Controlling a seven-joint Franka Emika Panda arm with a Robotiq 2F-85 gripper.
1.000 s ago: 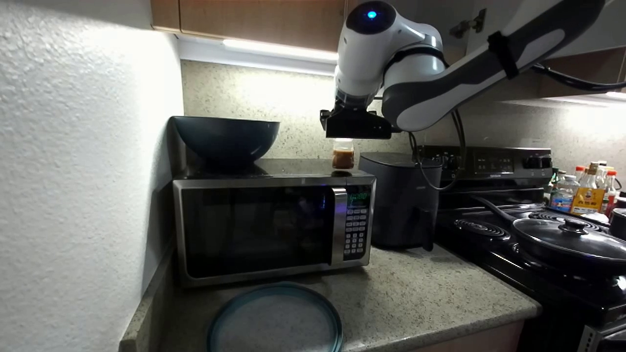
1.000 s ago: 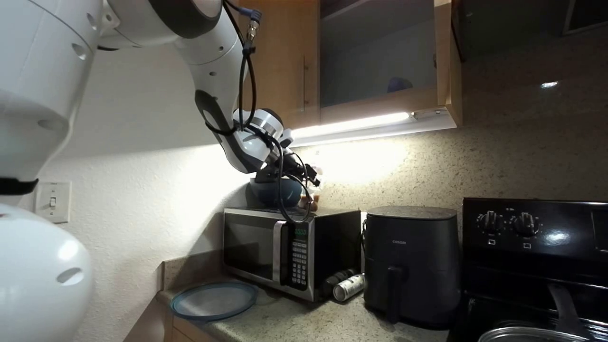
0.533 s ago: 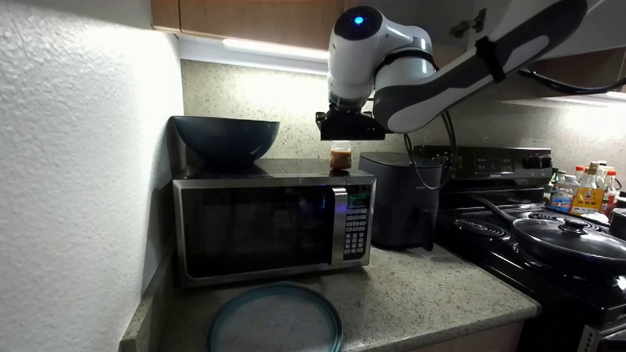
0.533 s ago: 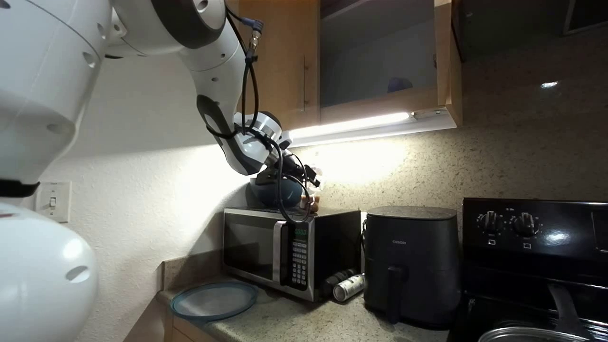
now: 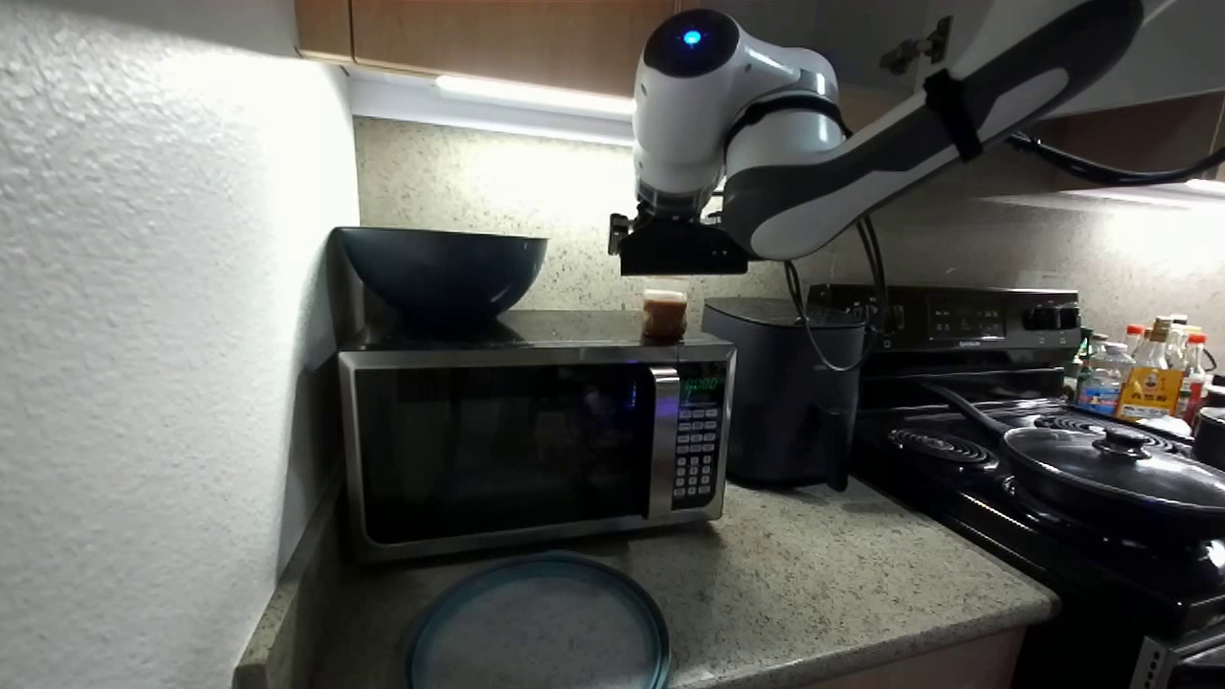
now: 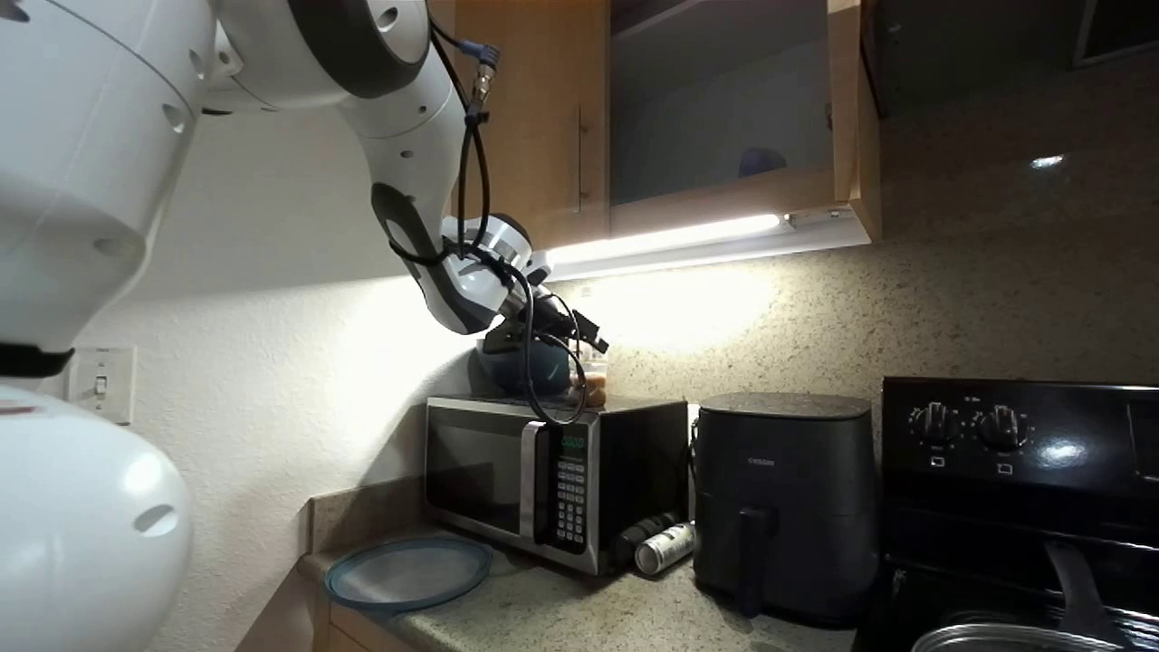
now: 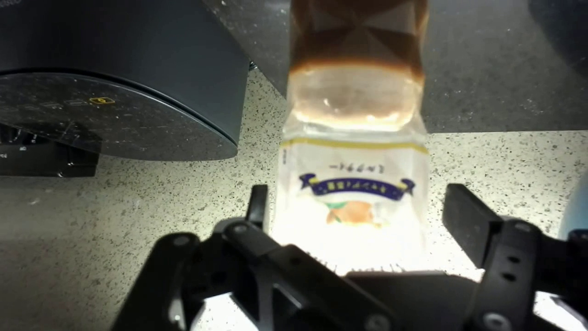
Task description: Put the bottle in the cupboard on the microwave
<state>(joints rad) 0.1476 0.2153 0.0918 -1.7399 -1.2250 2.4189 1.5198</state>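
Note:
The bottle (image 7: 353,105), with an amber-brown body and a pale labelled upper part, stands upright on top of the microwave (image 5: 498,450), near its right front corner. My gripper (image 7: 360,211) is open around the bottle's upper part, and in the wrist view gaps show between the bottle and the pads (image 7: 471,223). In an exterior view the bottle (image 5: 664,314) shows below the dark gripper body, which hides its top. The light wood cupboard (image 6: 534,109) hangs on the wall above, a bright strip under it.
A dark blue bowl (image 5: 440,273) sits on the microwave's left part. To the right stands a black air fryer (image 5: 785,402), then the stove with a lidded pan (image 5: 1101,469). A round blue-rimmed lid (image 5: 541,622) lies on the counter in front. A can (image 6: 665,548) lies beside the microwave.
In an exterior view the arm and bottle have shifted a little left, and the bottle has come down onto the microwave top. The gripper has opened and let go of it.

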